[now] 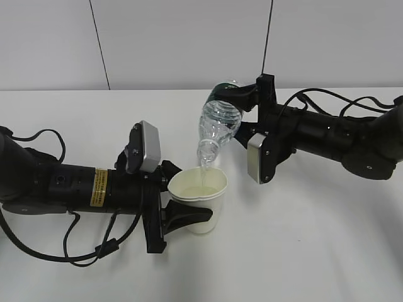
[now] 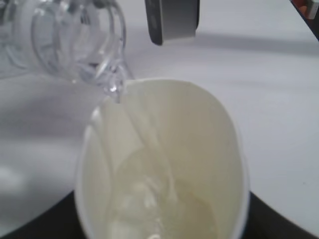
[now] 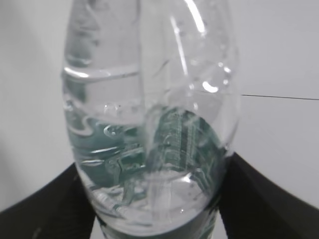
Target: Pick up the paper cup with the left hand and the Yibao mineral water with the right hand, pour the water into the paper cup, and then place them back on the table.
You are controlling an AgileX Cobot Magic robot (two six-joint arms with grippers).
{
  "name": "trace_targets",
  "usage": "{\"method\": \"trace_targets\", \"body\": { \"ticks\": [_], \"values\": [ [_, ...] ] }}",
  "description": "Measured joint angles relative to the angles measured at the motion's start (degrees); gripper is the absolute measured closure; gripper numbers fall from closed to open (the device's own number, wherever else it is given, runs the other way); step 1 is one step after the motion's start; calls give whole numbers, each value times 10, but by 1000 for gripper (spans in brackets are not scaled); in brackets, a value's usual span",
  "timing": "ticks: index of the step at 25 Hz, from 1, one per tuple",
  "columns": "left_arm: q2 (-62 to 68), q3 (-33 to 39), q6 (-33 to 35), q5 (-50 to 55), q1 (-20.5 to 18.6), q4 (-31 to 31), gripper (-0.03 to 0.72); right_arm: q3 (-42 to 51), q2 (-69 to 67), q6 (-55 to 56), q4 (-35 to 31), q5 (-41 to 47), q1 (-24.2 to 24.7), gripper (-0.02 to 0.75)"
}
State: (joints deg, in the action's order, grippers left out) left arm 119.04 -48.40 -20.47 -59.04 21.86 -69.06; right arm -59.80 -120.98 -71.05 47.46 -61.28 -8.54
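The white paper cup (image 1: 200,200) is held off the table (image 1: 302,251) by my left gripper (image 1: 182,211), whose black fingers clamp its sides. In the left wrist view the paper cup (image 2: 209,149) fills the frame with water pooling inside. My right gripper (image 1: 242,100) is shut on the Yibao mineral water (image 1: 219,129), tipped neck-down over the cup's rim. A thin stream runs from the bottle mouth (image 2: 112,87) into the cup. In the right wrist view the Yibao mineral water (image 3: 149,124) sits between the black fingers (image 3: 259,194), its green label showing through.
The right arm's grey camera module (image 1: 258,157) hangs just right of the cup, also seen as the grey module (image 2: 172,20) above the rim. Black cables (image 1: 69,251) trail from the left arm. A white wall (image 1: 189,38) stands behind the table.
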Motion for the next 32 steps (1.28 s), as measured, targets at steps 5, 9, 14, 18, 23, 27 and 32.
{"method": "trace_targets", "body": {
  "ticks": [5, 9, 14, 18, 23, 27, 32],
  "values": [
    [0, 0, 0, 1, 0, 0, 265, 0, 0, -7, 0, 0, 0, 251],
    [0, 0, 0, 1, 0, -1, 265, 0, 0, -15, 0, 0, 0, 251],
    [1, 0, 0, 3, 0, -1, 265, 0, 0, -18, -5, 0, 0, 251],
    [1, 0, 0, 3, 0, -2, 265, 0, 0, -30, -6, -1, 0, 251],
    [1, 0, 0, 3, 0, 2, 265, 0, 0, -21, -10, -4, 0, 251],
    [1, 0, 12, 4, 0, 22, 265, 0, 0, 53, -10, -4, 0, 251],
    [1, 0, 22, 4, 0, 31, 265, 6, 0, 136, -10, -4, 0, 251]
  ]
}}
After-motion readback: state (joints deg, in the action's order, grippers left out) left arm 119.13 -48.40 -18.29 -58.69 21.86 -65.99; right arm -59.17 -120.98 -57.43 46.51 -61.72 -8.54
